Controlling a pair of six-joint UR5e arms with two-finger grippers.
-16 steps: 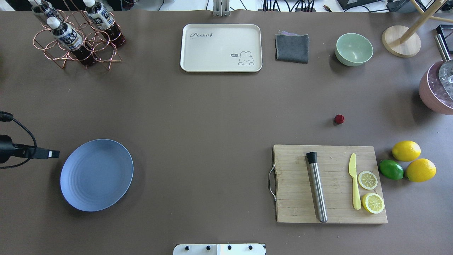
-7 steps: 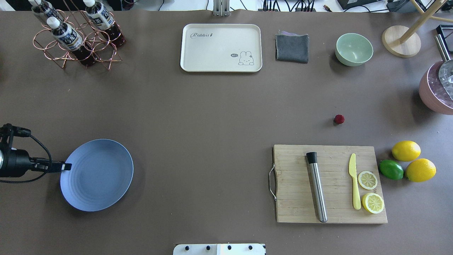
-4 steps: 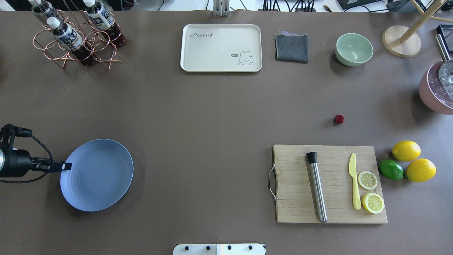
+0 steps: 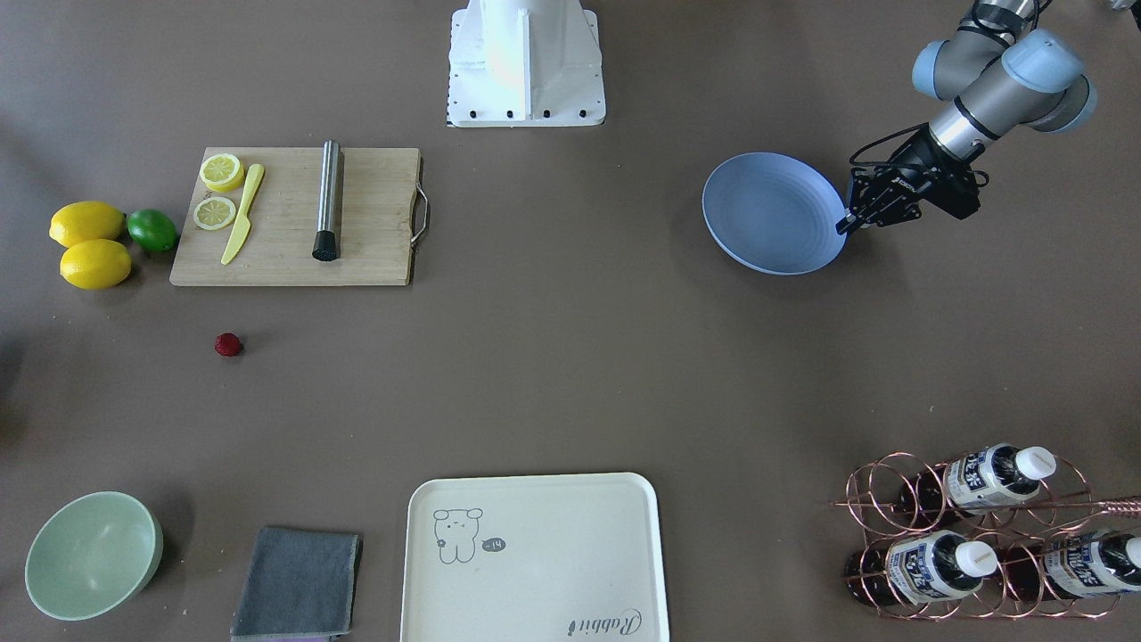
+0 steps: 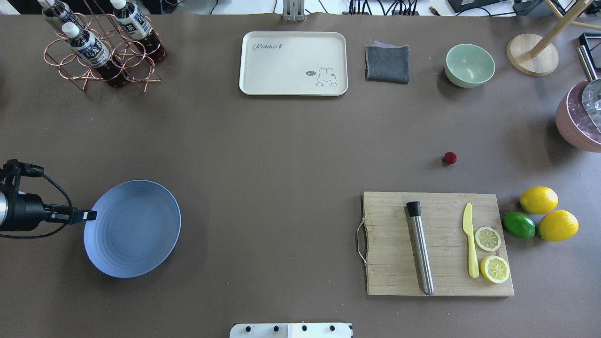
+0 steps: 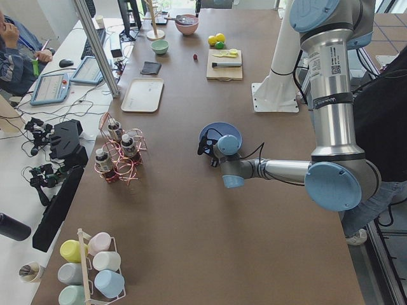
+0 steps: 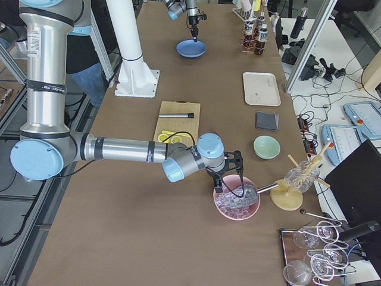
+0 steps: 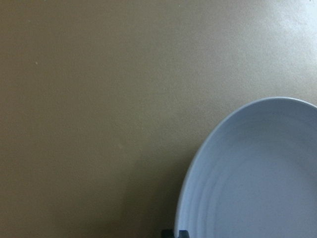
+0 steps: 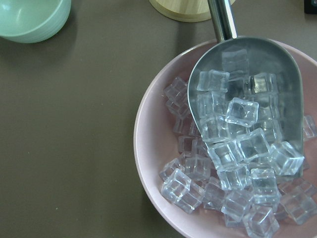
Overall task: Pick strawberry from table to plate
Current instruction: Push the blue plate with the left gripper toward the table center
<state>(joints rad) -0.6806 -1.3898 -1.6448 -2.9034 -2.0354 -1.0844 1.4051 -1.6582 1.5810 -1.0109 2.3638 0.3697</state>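
Observation:
The strawberry (image 5: pixel 450 158) (image 4: pixel 228 344), a tiny dark-red berry, lies on the bare table (image 5: pixel 281 155) just beyond the cutting board, far from both grippers. The light-blue plate (image 5: pixel 132 228) (image 4: pixel 771 214) (image 8: pixel 257 173) sits at the table's left side. My left gripper (image 5: pixel 89 215) (image 4: pixel 842 227) is at its outer rim, shut on the plate's edge. My right gripper (image 7: pixel 231 182) hangs over the pink bowl of ice, seen in the right side view. It is open.
A wooden cutting board (image 5: pixel 439 244) holds a steel muddler, a yellow knife and lemon halves. Two lemons and a lime (image 5: pixel 519 225) lie beside it. Along the far edge stand a cream tray (image 5: pixel 293 63), grey cloth (image 5: pixel 387 63), green bowl (image 5: pixel 469 65) and bottle rack (image 5: pixel 101 44). The pink ice bowl (image 5: pixel 580 119) is at right.
The left gripper came in to the plate's rim. Since 0.6 s ago the plate has shifted slightly right and away from the robot, with the gripper on it. The strawberry has not moved.

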